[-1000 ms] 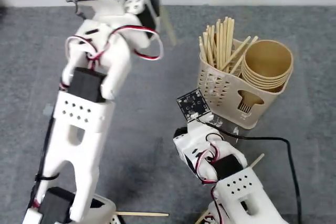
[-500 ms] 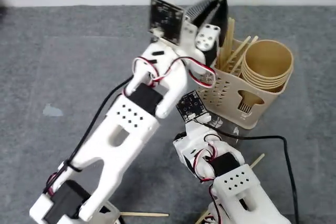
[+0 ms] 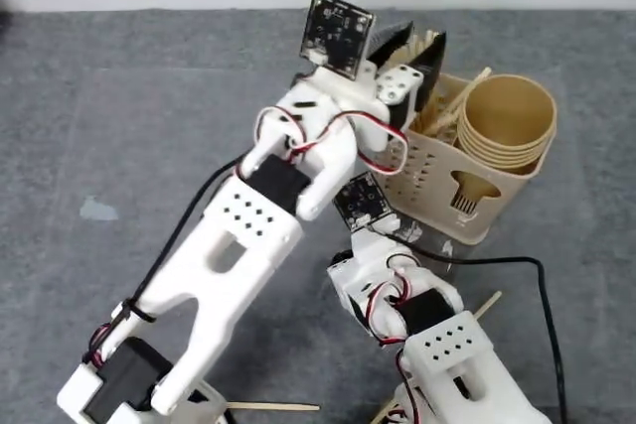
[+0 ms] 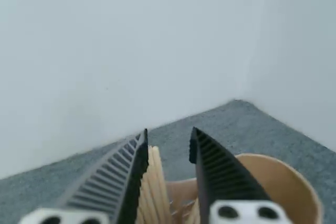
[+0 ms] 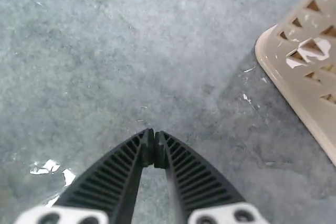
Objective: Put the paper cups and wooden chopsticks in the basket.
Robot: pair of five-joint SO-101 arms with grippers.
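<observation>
Wooden chopsticks (image 4: 156, 182) are standing in the basket (image 3: 437, 186) just beneath the gaping left gripper (image 4: 169, 132), seemingly finishing a drop; a stray chopstick (image 3: 268, 406) is awaiting pickup.

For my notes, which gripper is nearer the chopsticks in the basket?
Left. The left gripper hangs open over the chopsticks; the right gripper is shut, low beside the basket.

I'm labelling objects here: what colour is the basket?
Beige, with slotted walls; the high view shows the basket best.
</observation>
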